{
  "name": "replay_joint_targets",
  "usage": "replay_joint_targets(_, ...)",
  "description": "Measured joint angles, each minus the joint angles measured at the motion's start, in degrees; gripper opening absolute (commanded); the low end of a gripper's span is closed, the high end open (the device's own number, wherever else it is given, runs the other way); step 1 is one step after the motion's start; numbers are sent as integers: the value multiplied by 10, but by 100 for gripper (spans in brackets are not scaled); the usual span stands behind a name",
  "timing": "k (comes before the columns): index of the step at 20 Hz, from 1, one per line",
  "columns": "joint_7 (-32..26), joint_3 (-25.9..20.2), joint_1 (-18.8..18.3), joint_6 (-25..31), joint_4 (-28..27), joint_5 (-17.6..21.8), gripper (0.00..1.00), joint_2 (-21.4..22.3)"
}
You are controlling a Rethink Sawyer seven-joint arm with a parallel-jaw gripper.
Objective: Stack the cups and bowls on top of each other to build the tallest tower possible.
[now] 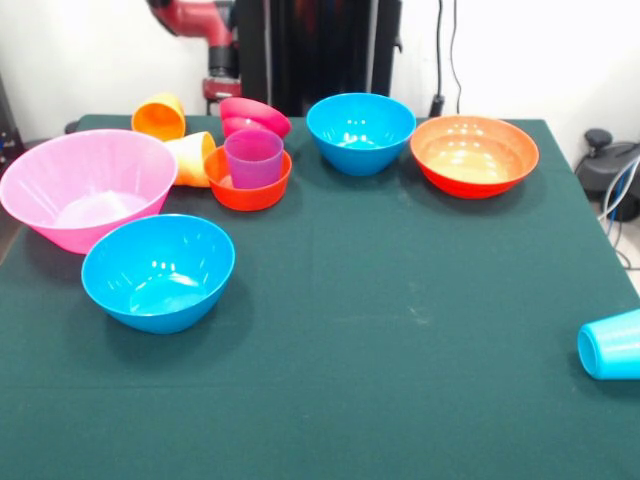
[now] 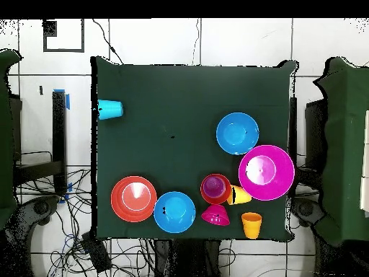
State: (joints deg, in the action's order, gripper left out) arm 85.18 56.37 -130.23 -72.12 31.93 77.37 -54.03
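Purple cup [image 1: 254,157] stands upright inside the small orange bowl [image 1: 247,190], left of centre near the bench's [image 1: 400,330] back. Beside them, the pink bowl [image 1: 88,187], both blue bowls [image 1: 158,271] [image 1: 360,131] and the orange-red bowl [image 1: 474,154] sit empty. The light blue cup [image 1: 609,345] lies alone. The end effector is visible.

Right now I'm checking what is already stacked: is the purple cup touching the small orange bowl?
Touching. The front view shows the purple cup standing upright inside the small orange bowl, its base hidden below the rim.
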Motion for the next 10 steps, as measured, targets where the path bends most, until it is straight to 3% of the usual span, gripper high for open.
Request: replay_joint_targets(10, 0, -11, 26, -2, 112, -7, 100, 76)
